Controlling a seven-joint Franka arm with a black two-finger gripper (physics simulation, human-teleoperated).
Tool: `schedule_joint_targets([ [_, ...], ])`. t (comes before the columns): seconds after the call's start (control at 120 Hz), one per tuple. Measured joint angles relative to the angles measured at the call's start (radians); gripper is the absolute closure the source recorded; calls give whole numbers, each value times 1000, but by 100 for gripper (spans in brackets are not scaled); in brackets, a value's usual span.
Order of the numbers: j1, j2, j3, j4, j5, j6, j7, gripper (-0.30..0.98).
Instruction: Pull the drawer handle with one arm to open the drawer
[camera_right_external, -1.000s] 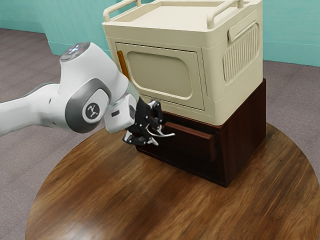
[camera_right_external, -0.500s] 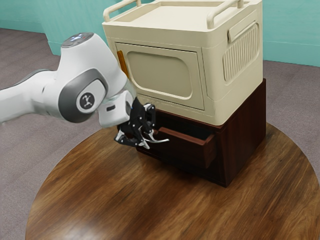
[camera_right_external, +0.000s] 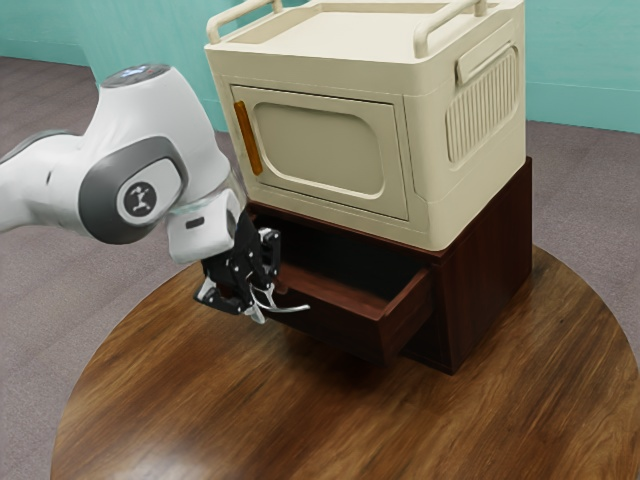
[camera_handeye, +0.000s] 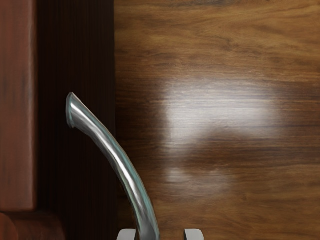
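Across the room spread a grey floor (camera_right_external: 60, 330), with a teal wall (camera_right_external: 580, 75) at the back. On it, so far as the exterior view showed, stood a round wooden counter (camera_right_external: 250, 420). A cream cabinet (camera_right_external: 320, 72) with a closed door (camera_right_external: 320, 148) sat on top of a dark wooden cabinet (camera_right_external: 490, 265), which rested on the counter. The white arm (camera_right_external: 165, 110) reached in from the exterior view's left. Out of the dark cabinet's front stood the drawer (camera_right_external: 345, 325), partly open, its inside showing. At the drawer's front was the black hand (camera_right_external: 264, 303), its fingers apart and not clamped on anything. The curved metal handle (camera_right_external: 298, 308) ran between the fingertips (camera_handeye: 126, 235), close beside one, with a gap to the other.
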Motion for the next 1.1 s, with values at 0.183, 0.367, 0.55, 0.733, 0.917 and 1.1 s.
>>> schedule_joint_targets([
  [0.183,-1,-51,-1,-49,1,-8,-25,66],
  [0.367,-1,-117,-2,-103,1,-8,-44,66],
  [0.55,-2,-154,-2,-129,2,-8,-60,66],
  [0.733,-7,-169,-2,-131,2,-6,-70,49],
  [0.917,-3,-245,-3,-117,4,-9,-78,31],
  [1.1,-1,-284,-7,-29,4,-34,-89,15],
])
